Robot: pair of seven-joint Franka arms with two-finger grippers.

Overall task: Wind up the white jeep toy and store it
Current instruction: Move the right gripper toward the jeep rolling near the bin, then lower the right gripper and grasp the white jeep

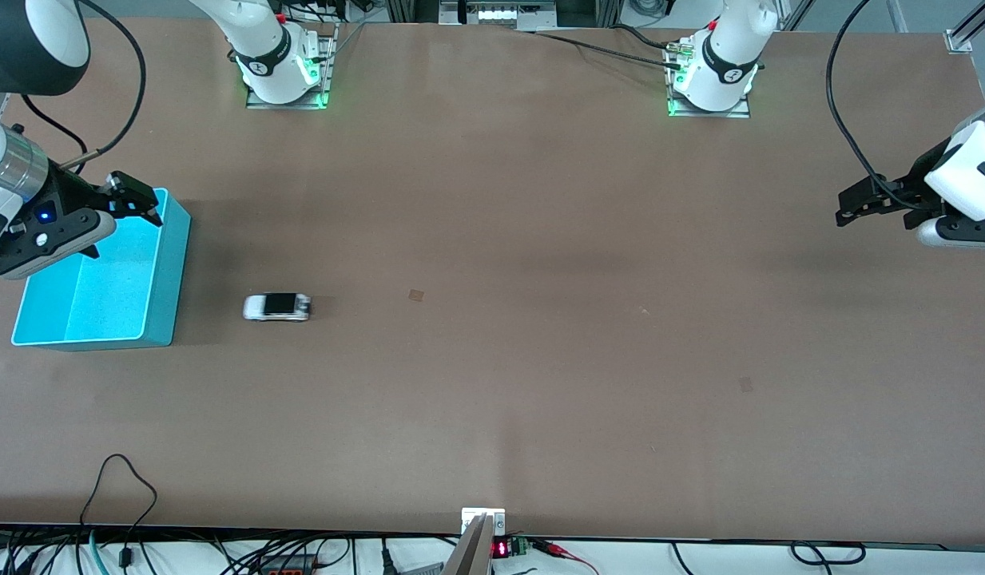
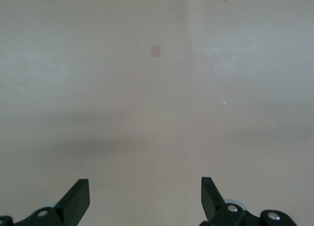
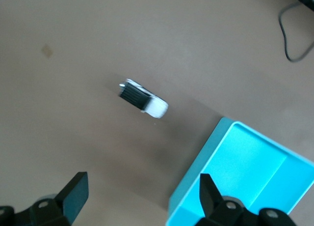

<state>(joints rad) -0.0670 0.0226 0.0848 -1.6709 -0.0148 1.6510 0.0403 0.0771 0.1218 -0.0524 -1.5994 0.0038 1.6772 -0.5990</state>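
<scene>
The white jeep toy, white with a black roof panel, sits on the brown table beside the cyan bin, on the side toward the left arm's end. It also shows in the right wrist view, with the bin beside it. My right gripper is open and empty, up over the bin's edge nearest the robots' bases. My left gripper is open and empty over bare table at the left arm's end; its fingertips show only table between them.
Small darker patches mark the table near its middle and toward the left arm's end. Cables lie at the table edge nearest the front camera. The arm bases stand at the edge farthest from it.
</scene>
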